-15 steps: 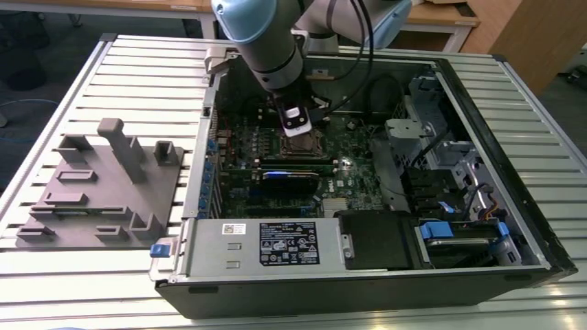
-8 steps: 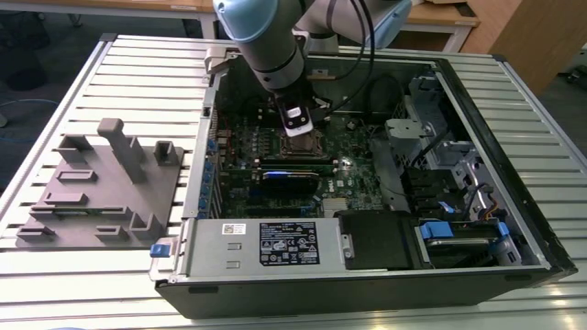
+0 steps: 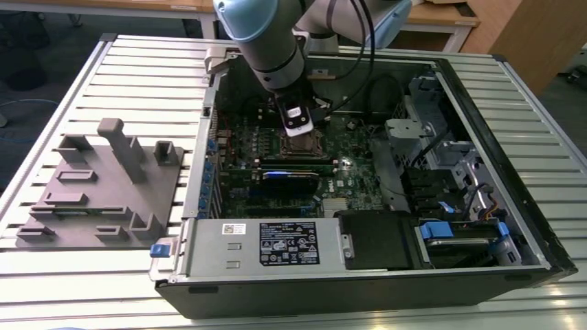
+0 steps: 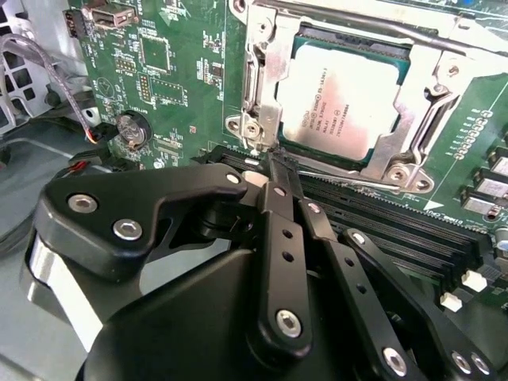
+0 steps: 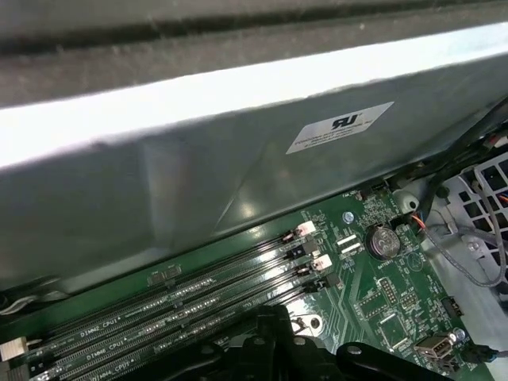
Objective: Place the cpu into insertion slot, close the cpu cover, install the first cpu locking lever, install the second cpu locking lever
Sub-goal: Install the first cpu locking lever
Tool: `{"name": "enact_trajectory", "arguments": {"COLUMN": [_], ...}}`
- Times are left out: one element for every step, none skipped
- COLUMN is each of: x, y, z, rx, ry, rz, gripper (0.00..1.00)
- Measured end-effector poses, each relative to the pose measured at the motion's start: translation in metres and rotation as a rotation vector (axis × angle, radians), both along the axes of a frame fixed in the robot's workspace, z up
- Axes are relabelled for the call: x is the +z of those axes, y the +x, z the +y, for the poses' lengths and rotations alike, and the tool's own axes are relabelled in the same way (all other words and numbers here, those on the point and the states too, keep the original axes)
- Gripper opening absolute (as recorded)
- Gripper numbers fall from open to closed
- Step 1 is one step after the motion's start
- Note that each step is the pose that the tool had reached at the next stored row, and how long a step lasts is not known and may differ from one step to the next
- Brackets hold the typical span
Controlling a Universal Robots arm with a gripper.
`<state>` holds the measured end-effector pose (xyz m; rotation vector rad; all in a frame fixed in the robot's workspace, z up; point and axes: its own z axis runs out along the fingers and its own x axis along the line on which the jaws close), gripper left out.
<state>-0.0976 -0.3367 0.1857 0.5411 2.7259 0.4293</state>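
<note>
Hand (image 4: pixel 274 163) fingers pressed together, empty, tips at the socket's corner beside a thin locking lever (image 4: pixel 349 181). Rightward, the cpu (image 4: pixel 345 99) sits in the insertion slot (image 4: pixel 401 63) with the cpu cover (image 4: pixel 278 95) down around it. Pressing the lever low and sideways under its hook seems wise. Printed text on the chip stays unread.

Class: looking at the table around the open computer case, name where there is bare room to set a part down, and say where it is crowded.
Bare slats of the table lie beyond the grey fixture block, and more in front of it. Inside the computer case it is crowded: the gripper hangs over the cpu, with cards, cables and the power supply around.
</note>
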Motion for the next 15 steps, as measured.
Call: {"name": "enact_trajectory", "arguments": {"x": [0.0004,0.0010,0.0017,0.0026,0.0036,0.0046,0.0057,0.0065,0.0067,0.0068,0.0069,0.0070,0.0070,0.0071,0.0071], "y": [0.0000,-0.0001,-0.0002,-0.0003,-0.0005,-0.0006,-0.0007,-0.0008,-0.0011,-0.0013,-0.0018,-0.0022,-0.0027,-0.0033,-0.0039], "z": [0.0000,0.0000,0.0000,0.0000,0.0000,0.0001,0.0001,0.0002,0.0003,0.0004,0.0005,0.0006,0.0007,0.0008,0.0010], "rx": [0.000,0.000,0.000,0.000,0.000,-0.001,-0.001,-0.001,-0.001,-0.001,-0.001,-0.002,-0.002,-0.002,-0.002], "ry": [-0.0001,0.0000,0.0001,0.0002,0.0002,0.0003,0.0003,0.0003,0.0005,0.0006,0.0006,0.0005,0.0006,0.0006,0.0007], "rz": [0.0001,-0.0001,-0.0001,-0.0001,-0.0001,-0.0001,-0.0001,-0.0002,-0.0003,-0.0004,-0.0003,-0.0001,-0.0001,-0.0001,-0.0001], "gripper": [0.10,0.10,0.10,0.10,0.10,0.10,0.10,0.10,0.10,0.10,0.10,0.10,0.10,0.10,0.10]}}
